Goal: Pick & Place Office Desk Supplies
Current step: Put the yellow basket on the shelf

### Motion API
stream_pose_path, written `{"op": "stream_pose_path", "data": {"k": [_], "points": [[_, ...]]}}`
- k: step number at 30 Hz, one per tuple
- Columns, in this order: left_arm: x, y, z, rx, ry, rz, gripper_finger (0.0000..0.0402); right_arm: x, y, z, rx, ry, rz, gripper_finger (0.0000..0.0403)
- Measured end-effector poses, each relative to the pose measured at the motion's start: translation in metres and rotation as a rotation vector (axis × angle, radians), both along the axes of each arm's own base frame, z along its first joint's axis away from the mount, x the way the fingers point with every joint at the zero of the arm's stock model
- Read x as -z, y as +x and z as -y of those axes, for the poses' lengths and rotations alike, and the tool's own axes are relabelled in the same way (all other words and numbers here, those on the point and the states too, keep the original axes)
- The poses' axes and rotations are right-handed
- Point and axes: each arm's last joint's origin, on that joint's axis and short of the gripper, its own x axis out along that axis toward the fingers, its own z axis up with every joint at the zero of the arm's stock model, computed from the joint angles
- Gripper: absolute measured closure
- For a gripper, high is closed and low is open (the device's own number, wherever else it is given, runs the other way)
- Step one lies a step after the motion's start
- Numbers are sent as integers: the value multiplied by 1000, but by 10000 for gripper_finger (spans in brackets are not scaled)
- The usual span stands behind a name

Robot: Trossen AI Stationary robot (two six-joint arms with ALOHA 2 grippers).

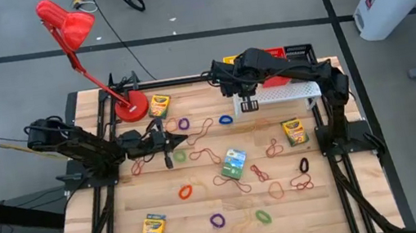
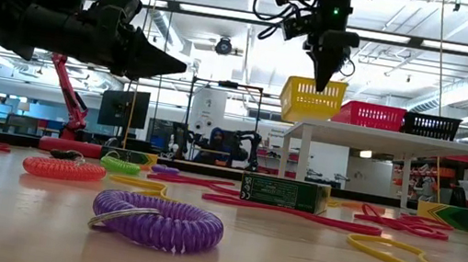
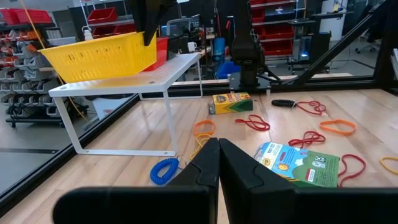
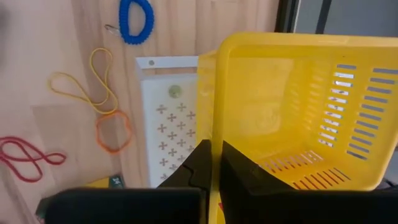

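The yellow mesh basket stands on a white shelf at the table's far side, beside a red basket and a black one. My right gripper points down over it, shut on its wall. My left gripper hovers level at the left-middle, shut and empty. Crayon boxes and many coloured rubber bands lie flat on the wood. My right gripper pinches the yellow basket's side wall near a corner, one finger inside the basket and one outside. The fingers come from above, pointing steeply down. The basket sits upright with its bottom on the white shelf.
A red desk lamp's base stands at the far left, its arm leaning out past the table. A green-blue box lies mid-table. A purple coil band lies near the front edge. People sit in the room behind.
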Motion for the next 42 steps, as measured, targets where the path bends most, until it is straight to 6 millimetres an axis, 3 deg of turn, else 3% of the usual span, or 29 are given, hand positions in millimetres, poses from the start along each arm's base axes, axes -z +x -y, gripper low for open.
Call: {"op": "stream_pose_path", "data": {"k": [38, 42], "points": [[0, 0, 0, 0, 0, -1, 392, 0, -6, 17, 34, 28, 9, 383], [0, 0, 0, 0, 0, -1, 392, 14, -6, 17, 36, 38, -26, 383]]}}
